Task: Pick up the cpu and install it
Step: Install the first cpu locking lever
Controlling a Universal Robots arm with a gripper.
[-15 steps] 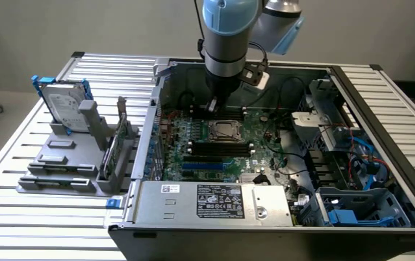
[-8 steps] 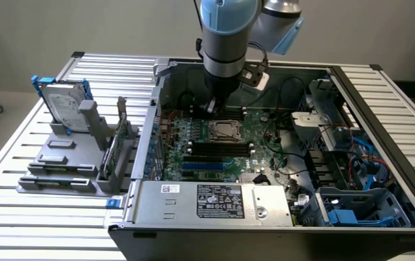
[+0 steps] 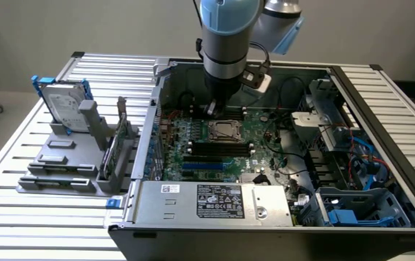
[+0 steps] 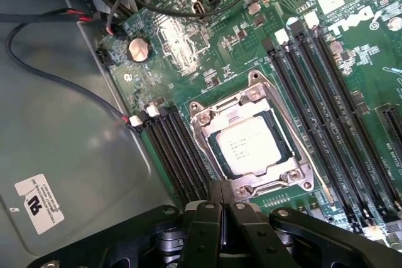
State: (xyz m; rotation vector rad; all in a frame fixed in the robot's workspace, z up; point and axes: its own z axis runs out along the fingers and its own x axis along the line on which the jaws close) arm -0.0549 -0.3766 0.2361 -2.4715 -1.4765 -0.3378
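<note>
The cpu (image 4: pixel 251 147), a small square chip with a silver-grey top, lies flat inside the metal socket frame (image 4: pixel 207 120) on the green motherboard (image 4: pixel 207 48). In the exterior view the cpu (image 3: pixel 227 130) sits in the middle of the open computer case. My gripper (image 4: pixel 223 200) is shut, its two black fingers pressed together with nothing between them, hovering just off the socket frame's edge. From outside, the gripper (image 3: pixel 213 110) hangs under the grey-and-blue arm, just behind the socket.
Black memory slots (image 4: pixel 314 92) flank the socket on both sides. Cables (image 4: pixel 56 73) run along the case wall. A hard drive with blue brackets (image 3: pixel 63 103) stands in a grey holder on the exterior view's left. The power supply (image 3: pixel 215 201) fills the left part of the case front.
</note>
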